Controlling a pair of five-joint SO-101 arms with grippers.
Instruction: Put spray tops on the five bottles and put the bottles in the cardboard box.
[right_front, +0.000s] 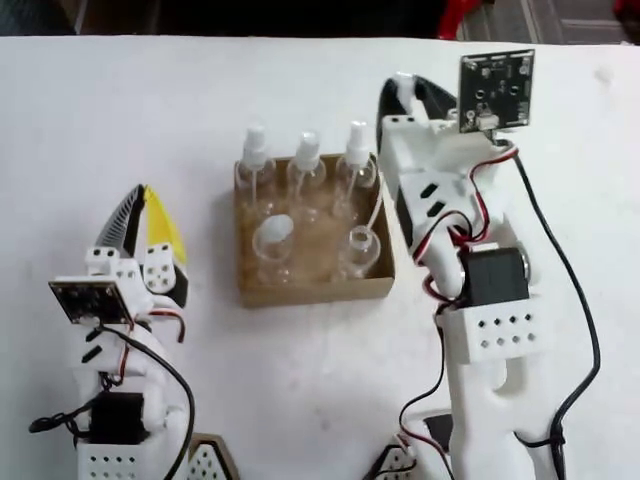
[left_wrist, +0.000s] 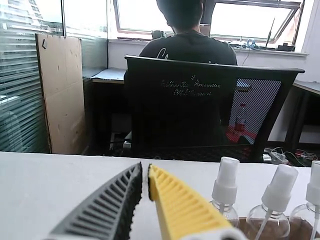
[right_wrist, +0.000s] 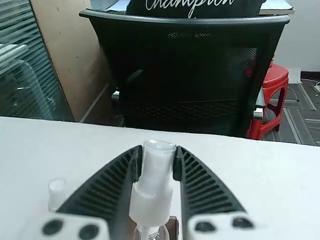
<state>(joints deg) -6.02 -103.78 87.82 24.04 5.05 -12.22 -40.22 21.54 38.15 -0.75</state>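
Currently the work stands at the fifth of five spray tops. On the white table (right_front: 120, 110) the cardboard box (right_front: 315, 292) holds all five bottles upright. The capped bottles (right_front: 305, 172), three in the far row and the left one in the near row, each wear a white sprayer. The open bottle (right_front: 272, 240), the right one in the near row, shows a bare mouth. The right pincer (right_wrist: 157, 152) is clamped on a white spray top (right_wrist: 151, 187), gripping its head between two black fingers. Seen from above, it sits just past the far right corner of the box, not over the bare mouth. A thin dip tube hangs beneath the top. The left pincer (left_wrist: 145, 172), one finger grey and one yellow, is closed on nothing and rests well to the left of the box. Judging from this, the boxing is effectively done and only capping remains. The next move likely calls for carrying the spray top over the near row to the one bare mouth, on the right, then lining it up squarely above the narrow neck and seating it. These light bottles could tip or turn, so the idle left pincer may need to steady the bottle.
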